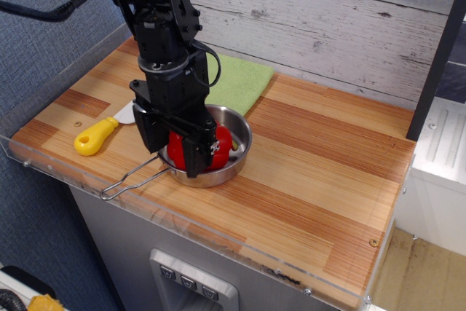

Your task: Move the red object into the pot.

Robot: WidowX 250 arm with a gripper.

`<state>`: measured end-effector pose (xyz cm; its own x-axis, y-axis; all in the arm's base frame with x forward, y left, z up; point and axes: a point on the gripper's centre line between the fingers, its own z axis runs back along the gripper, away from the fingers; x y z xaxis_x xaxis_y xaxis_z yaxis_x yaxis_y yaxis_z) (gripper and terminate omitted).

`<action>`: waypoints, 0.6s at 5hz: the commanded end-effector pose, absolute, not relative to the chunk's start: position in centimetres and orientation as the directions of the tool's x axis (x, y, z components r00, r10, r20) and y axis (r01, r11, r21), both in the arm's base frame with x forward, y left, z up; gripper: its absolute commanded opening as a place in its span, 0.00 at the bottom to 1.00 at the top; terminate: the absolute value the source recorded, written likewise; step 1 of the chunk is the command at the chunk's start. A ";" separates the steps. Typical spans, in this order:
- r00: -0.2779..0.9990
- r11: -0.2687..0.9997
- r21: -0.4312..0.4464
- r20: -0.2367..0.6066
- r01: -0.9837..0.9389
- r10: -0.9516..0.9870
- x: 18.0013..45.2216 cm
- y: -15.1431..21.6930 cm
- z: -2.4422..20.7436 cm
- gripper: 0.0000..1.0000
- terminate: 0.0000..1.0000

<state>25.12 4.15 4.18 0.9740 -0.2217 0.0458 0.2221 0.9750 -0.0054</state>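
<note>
The red object, a glossy red bell pepper (pixel 220 141), sits low inside the pot (pixel 242 145), a shallow shiny steel pan whose wire loop handle (pixel 129 179) points to the front left. My black gripper (pixel 179 155) reaches down into the pot from above. Its two fingers stand on either side of the pepper and are opening to let go of it. The fingers and wrist hide the pepper's middle and the pot's left rim. I cannot tell whether the pepper touches the pot's bottom.
A yellow-handled white toy knife (pixel 95 137) lies left of the pot. A green cloth (pixel 245 79) lies behind the pot by the plank wall. A clear acrylic lip (pixel 218 242) runs along the counter's front and left edges.
</note>
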 end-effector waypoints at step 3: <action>0.955 0.990 -0.001 0.265 0.139 -0.134 25.5 5.6 17.6 1.00 0.00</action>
<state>25.40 4.51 16.43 0.9638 -0.1347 0.2302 0.1429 0.9896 -0.0191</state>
